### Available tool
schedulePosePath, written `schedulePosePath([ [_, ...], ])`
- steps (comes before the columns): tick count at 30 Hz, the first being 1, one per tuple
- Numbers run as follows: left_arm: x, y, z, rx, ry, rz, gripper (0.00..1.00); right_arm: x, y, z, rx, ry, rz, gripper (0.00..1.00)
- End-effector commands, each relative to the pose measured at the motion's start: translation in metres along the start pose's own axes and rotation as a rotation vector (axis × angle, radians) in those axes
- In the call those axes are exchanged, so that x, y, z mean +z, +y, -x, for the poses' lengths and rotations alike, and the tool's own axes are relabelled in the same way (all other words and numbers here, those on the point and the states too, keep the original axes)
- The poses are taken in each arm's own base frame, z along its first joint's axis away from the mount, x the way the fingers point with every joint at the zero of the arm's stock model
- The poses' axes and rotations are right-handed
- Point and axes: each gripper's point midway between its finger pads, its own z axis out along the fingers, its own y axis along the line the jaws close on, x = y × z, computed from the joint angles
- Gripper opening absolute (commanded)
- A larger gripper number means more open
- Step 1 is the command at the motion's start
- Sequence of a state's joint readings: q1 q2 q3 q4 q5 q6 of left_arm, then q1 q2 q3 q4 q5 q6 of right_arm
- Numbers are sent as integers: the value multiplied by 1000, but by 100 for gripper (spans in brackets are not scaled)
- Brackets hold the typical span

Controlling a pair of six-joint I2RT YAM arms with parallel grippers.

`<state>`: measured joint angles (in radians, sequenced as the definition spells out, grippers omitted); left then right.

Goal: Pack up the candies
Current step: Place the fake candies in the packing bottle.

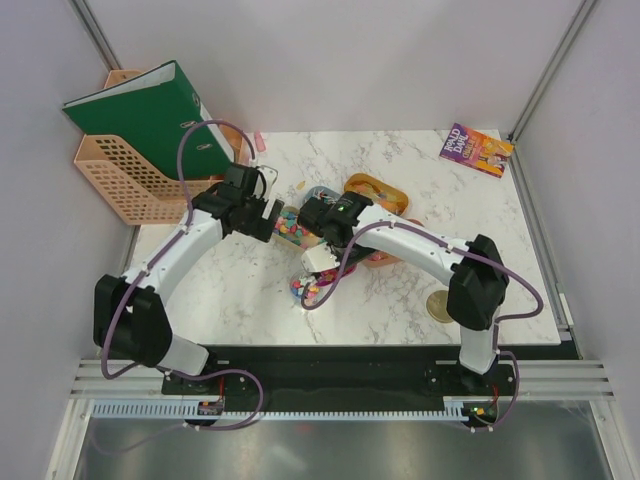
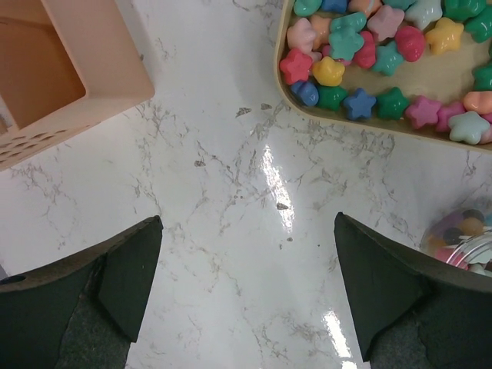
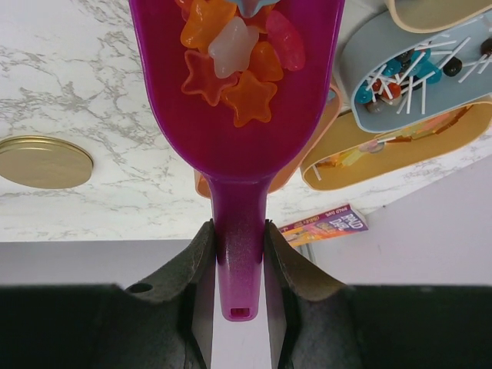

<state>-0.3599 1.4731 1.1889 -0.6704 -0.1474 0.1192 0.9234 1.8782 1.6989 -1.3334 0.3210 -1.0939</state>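
Scoop (image 3: 231, 150) with candies (image 3: 231, 58) pinched by right end effector (image 3: 238, 231), plain only wrist-side; left end effector (image 2: 246, 223) spread.

— What's on the bench (image 1: 230, 290)?
— It's white marble, with two arms reaching to the middle. The left claw (image 1: 272, 215) sits just beside a heap of candies (image 1: 291, 227). The right claw (image 1: 314, 272) points down over a second bright heap nearer the front.
— And behind them?
— An orange tray (image 1: 378, 187) next to a grey tray (image 1: 322, 192), both partly hidden by the right arm.
— That green thing?
— A binder (image 1: 140, 115), lying tilted on a peach crate (image 1: 120, 180) at the far left corner. A book (image 1: 476, 150) lies at the far right. A gold lid (image 1: 440, 306) sits by the right arm's post, well apart from the trays.
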Motion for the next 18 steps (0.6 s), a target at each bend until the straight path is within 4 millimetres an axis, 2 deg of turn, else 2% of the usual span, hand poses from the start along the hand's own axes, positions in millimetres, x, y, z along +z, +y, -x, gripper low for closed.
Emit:
schedulePosePath([
  [1, -14, 12, 17, -46, -99, 46, 100, -16, -11, -4, 14, 70, -47, 0],
  [6, -17, 16, 10, -58, -106, 57, 100, -22, -21, -6, -30, 175, -100, 0],
  [18, -21, 22, 6, -99, -147, 67, 100, -36, -24, 0, -142, 368, -165, 0],
])
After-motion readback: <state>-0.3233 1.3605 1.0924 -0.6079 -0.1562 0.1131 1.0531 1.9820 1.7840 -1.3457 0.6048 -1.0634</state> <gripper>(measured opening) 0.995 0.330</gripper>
